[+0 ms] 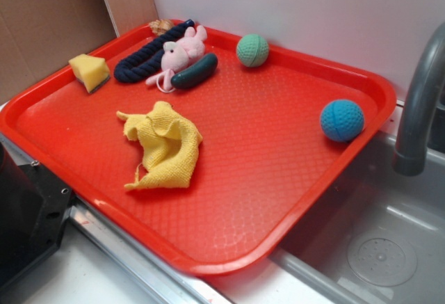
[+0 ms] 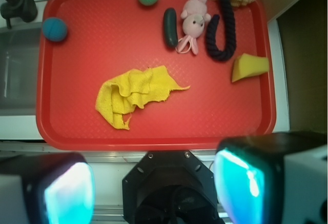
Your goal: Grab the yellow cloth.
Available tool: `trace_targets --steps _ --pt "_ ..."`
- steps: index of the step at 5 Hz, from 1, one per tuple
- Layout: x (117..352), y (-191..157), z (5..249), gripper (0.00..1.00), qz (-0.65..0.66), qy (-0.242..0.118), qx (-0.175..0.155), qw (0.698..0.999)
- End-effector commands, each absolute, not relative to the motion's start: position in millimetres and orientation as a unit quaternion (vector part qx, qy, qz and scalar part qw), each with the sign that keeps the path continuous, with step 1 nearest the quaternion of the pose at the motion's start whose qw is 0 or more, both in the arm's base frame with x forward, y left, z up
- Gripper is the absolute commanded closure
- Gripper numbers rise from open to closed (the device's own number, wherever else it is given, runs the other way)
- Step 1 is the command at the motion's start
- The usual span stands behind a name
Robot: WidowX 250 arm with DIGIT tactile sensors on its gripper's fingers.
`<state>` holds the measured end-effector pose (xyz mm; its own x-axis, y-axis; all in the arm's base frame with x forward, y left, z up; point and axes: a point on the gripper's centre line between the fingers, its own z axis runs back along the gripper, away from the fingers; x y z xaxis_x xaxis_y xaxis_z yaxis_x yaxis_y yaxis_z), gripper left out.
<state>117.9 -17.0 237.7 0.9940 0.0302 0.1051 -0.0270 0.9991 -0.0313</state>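
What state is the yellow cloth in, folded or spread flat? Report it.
Crumpled: the yellow cloth lies bunched in loose folds on the red tray, not spread flat and not neatly folded.

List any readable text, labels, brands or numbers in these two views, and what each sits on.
None. No text, label, brand or number shows in either view.
The red tray, yellow cloth, blue ball, green ball, pink plush toy and yellow sponge are all unmarked.
The gripper housing shows no lettering either.

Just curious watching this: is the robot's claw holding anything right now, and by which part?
Nothing. The gripper is open and empty; the yellow cloth lies untouched on the tray.
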Motion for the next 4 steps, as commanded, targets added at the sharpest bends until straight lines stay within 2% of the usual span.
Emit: trace_targets --steps 1,2,3,4 --pt "166 -43 145 0.0 -0.018 -0.104 -0.067 0.992" --pt "171 -61 95 0.0 -0.055 -0.077 -0.04 0.995" --pt "172 -72 61 0.0 -0.093 -0.054 -0.045 0.993" --pt "173 -70 42 0.0 -0.101 -0.023 -0.024 0.994"
